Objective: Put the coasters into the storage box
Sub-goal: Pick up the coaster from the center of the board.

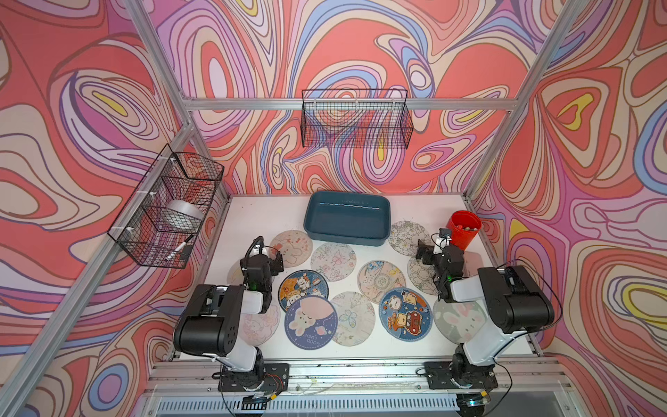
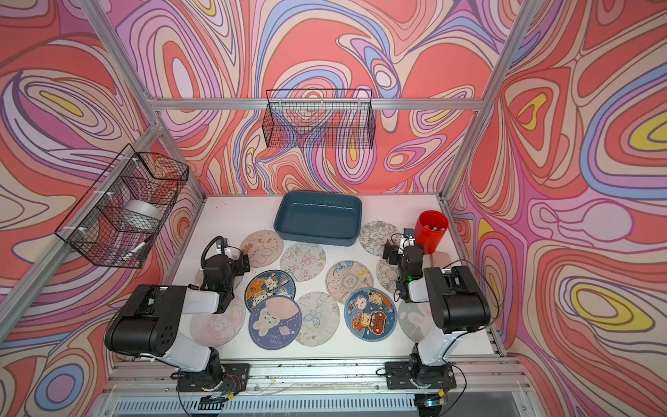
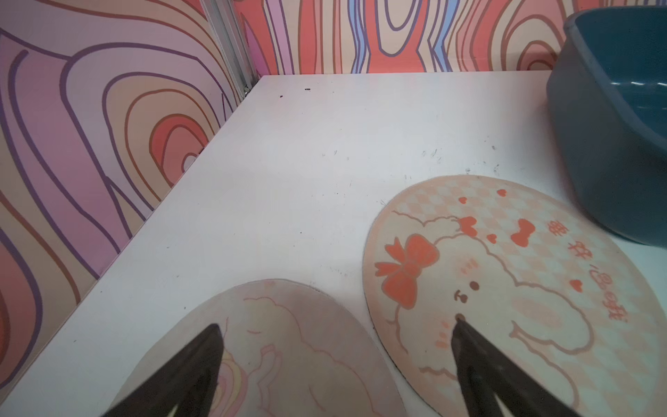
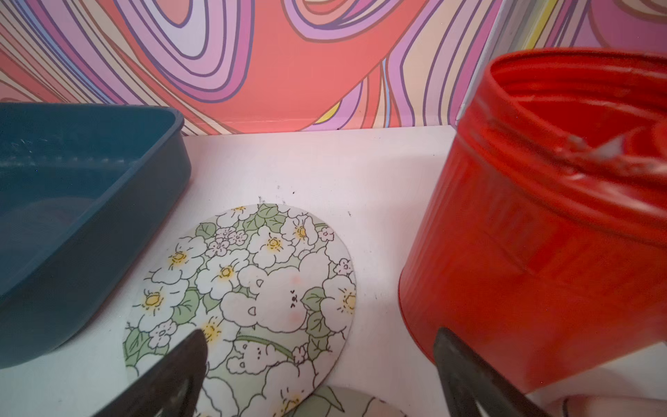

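Desk [image 1: 252, 216]: white, walled on three sides. Box [image 1: 347, 222] sat at the far middle, long axis running left to right, open and looking empty in both top views. Coasters [image 1: 379, 276], about a dozen, lay flat on the desk on the near side of the box, a few overlapping; none in it. Red cup [image 1: 465, 229] stood right of the box, near the far right corner.

Left hand [image 3: 335, 325] hung wide and empty. One finger was over a pale coaster [image 3: 274, 343], the other over the bow coaster [image 3: 505, 281]. The bow coaster lay just beside the box's near left corner, so the box lay ahead and to this hand's right.

Right hand [image 4: 321, 332] was wide too, holding nothing, above the flower coaster [image 4: 252, 285]. That one lay between box and cup, with the box ahead and to the left. One finger was close to the cup wall; touching or not, could not tell.

Judgement: both hands about equally near the box, each with a coaster under it. A short carry inward either way. The right had the cup to mind.
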